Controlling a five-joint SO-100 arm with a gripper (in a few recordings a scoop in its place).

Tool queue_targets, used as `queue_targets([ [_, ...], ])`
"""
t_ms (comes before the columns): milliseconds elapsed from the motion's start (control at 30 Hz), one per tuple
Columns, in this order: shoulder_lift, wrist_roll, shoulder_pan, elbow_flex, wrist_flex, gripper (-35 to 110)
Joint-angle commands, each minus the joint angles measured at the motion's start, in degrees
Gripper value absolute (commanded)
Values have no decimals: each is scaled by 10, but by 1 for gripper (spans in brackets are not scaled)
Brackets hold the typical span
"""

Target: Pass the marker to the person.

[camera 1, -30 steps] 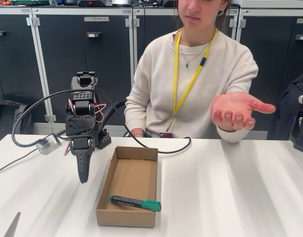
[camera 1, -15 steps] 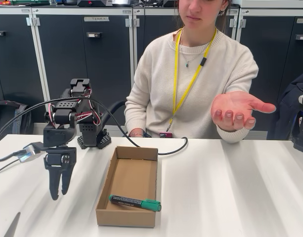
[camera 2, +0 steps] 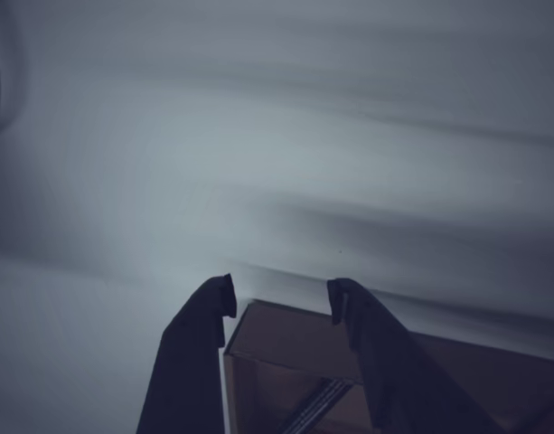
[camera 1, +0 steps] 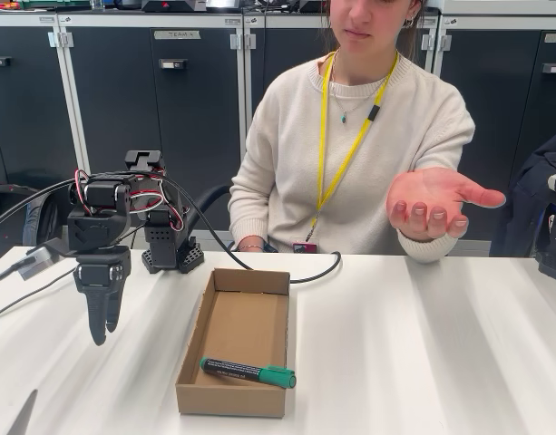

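The thick marker pen (camera 1: 248, 372) is showing a black barrel with tiny white print and a green cap, lying in a plain brown cardboard box (camera 1: 237, 398) on a white tabletop (camera 1: 423, 344). The person (camera 1: 355, 145) is wearing a cream knit sweater with a bright yellow lanyard (camera 1: 336, 168), and the matte black two-finger gripper (camera 1: 100, 331) is looking solid black against dark navy cabinet doors (camera 1: 182, 109) with pale grey frames.

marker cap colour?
Green, on the marker lying in the cardboard box; clearest in the fixed view.
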Motion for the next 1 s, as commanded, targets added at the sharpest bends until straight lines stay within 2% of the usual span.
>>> queue_targets([
  [0, 4, -9, -66, -18, 4, 22],
  [167, 4, 20, -140, 13, -8, 22],
  [367, -48, 57, -142, -34, -39, 22],
  [700, -91, 42, -150, -30, -88, 22],
  [967, -12, 32, -203, -50, -54, 23],
])
